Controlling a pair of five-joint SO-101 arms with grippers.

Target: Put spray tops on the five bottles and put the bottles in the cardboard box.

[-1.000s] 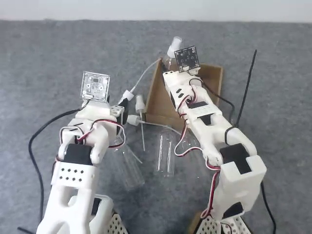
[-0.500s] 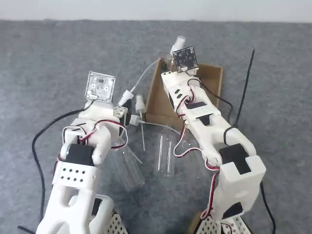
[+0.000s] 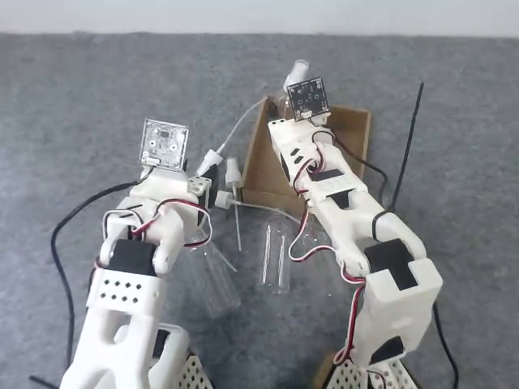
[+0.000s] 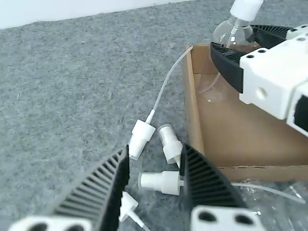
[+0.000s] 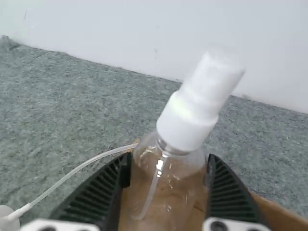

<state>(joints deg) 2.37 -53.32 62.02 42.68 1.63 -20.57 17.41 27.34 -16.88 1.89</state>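
Observation:
My right gripper [image 5: 166, 175] is part open around a clear bottle [image 5: 166, 185] that carries a white spray top [image 5: 199, 103], held over the far left corner of the cardboard box [image 3: 345, 134]. The same bottle [image 4: 232, 32] and box [image 4: 240, 134] show in the left wrist view. My left gripper [image 4: 153, 166] stands open just above several loose white spray tops [image 4: 161, 182] lying on the grey carpet left of the box; one top [image 4: 142, 137] trails a long thin tube. Clear bottles without tops [image 3: 212, 275] lie between the two arms.
Grey carpet [image 3: 73, 105] covers the whole surface, with a white wall along its far edge. Black cables [image 3: 409, 146] run beside each arm. Another clear bottle [image 3: 276, 255] lies in front of the box.
My right gripper has opened partway around the capped bottle over the box corner. My left gripper shifted a little towards the spray tops, then held still.

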